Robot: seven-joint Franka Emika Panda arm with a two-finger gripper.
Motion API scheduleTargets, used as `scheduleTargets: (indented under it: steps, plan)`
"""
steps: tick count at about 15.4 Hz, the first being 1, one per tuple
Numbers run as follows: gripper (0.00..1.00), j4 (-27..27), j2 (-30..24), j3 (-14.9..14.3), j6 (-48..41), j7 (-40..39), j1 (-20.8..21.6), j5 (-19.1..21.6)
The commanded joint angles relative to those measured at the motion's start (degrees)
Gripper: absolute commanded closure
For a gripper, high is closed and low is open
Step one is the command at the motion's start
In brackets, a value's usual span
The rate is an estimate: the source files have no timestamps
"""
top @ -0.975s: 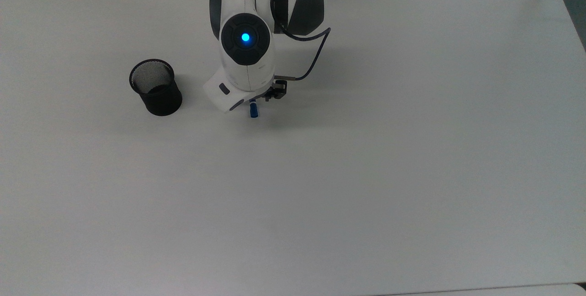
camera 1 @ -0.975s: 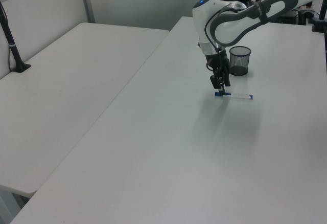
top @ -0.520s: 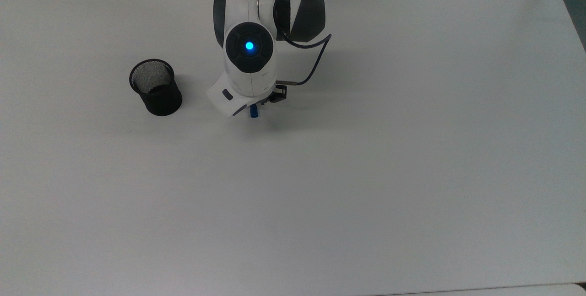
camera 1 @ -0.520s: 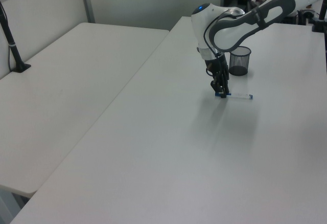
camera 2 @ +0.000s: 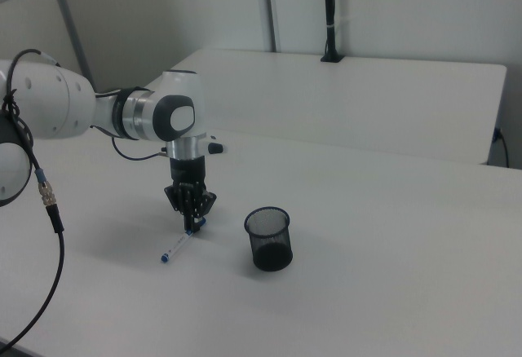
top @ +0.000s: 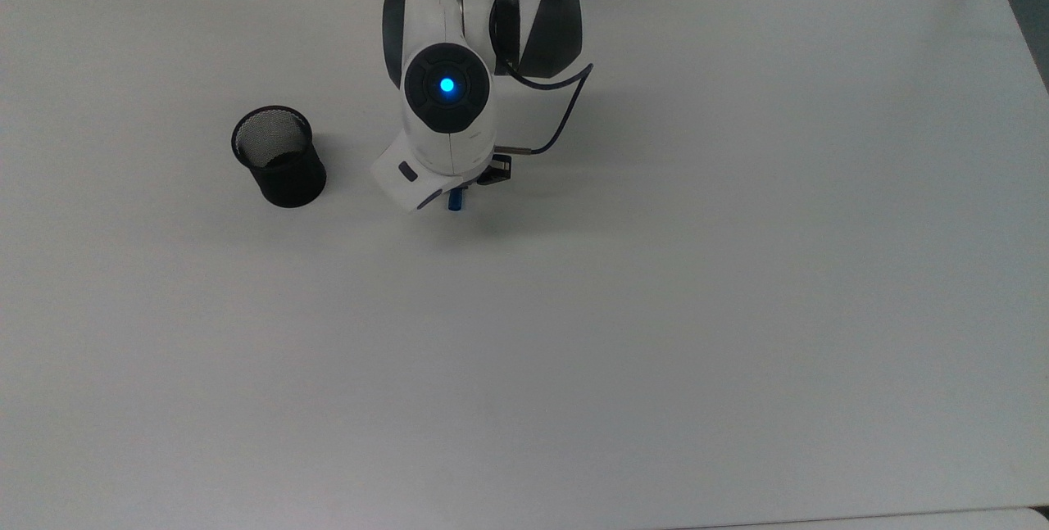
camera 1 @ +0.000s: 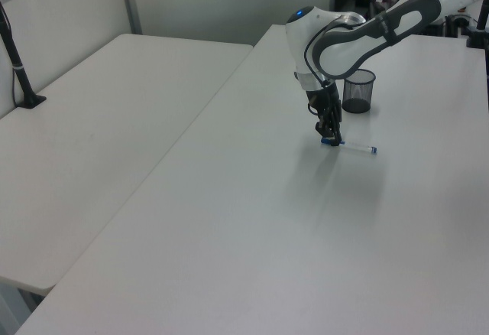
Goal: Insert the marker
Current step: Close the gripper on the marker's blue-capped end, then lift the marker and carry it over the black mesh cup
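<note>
Lowered since earlier, the jaws [camera 1: 331, 138] grip one marker's [camera 1: 352, 146] capped end; one cup [top: 279, 156] stands apart.

Since a second ago we see the gripper [camera 1: 331, 134] lowered onto the marker [camera 1: 349, 146], fingers closing around its capped end.

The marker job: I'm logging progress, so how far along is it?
Done: the gripper has reached the marker, its jaws down at the blue-capped end. In hand: the grasp itself; the marker lies on the table, and the jaws have closed on it. Left: lifting it, carrying it to the black mesh cup, which stands upright and apart from it, and dropping it in.
</note>
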Motion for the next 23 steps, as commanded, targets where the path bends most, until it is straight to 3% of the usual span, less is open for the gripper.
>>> scheduleTargets:
  steps: [1, 7, 15, 23]
  plan:
    - [0.86, -1.5, -0.1, -0.4, 2.7, -0.8, 0.8, -0.7]
    - [0.95, -0.6, -2.1, -0.8, 2.0, -0.7, 0.2, 0.0]
    - [0.95, 2.0, -9.8, -1.1, 1.8, -0.6, -2.2, 0.8]
    - [0.95, 4.7, -17.0, -1.1, 2.6, -5.1, -10.3, 0.7]
